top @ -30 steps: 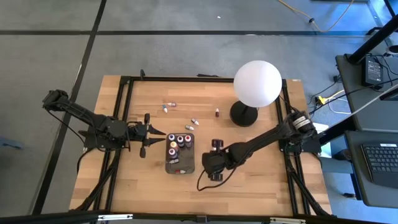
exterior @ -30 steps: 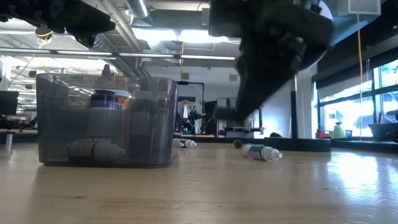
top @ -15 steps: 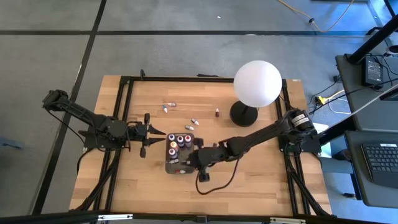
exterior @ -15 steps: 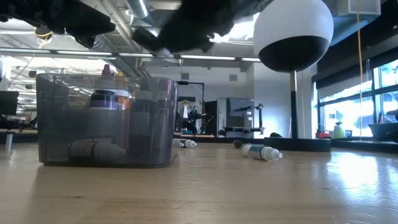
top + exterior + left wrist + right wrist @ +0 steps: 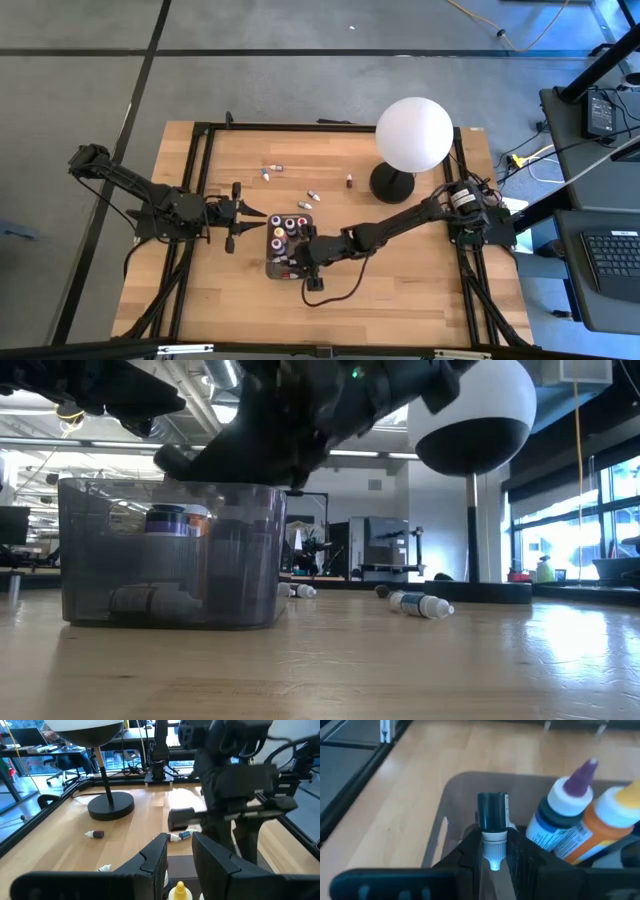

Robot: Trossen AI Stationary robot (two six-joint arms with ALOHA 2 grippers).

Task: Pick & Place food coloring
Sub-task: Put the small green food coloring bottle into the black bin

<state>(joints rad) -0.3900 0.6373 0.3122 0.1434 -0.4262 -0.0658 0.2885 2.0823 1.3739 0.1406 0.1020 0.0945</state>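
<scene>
1. The left gripper (image 5: 236, 213) waits at the left of the tray (image 5: 303, 272), its fingers (image 5: 155, 857) a narrow gap apart and holding nothing.
2. The tray sits at the middle of the table (image 5: 400, 300) and already holds several upright food coloring bottles (image 5: 288, 226).
3. The right gripper (image 5: 298, 257) hangs over the tray's near right part, fingers pinched tight on a dark-bodied, white-capped bottle (image 5: 492, 827).
4. This looks like the placing step: the next move calls for lowering the bottle into the free space beside the purple-tipped bottle (image 5: 565, 807), then letting go.
5. Farther back, loose bottles (image 5: 266, 174) lie near the lamp (image 5: 412, 135), not yet collected.
</scene>
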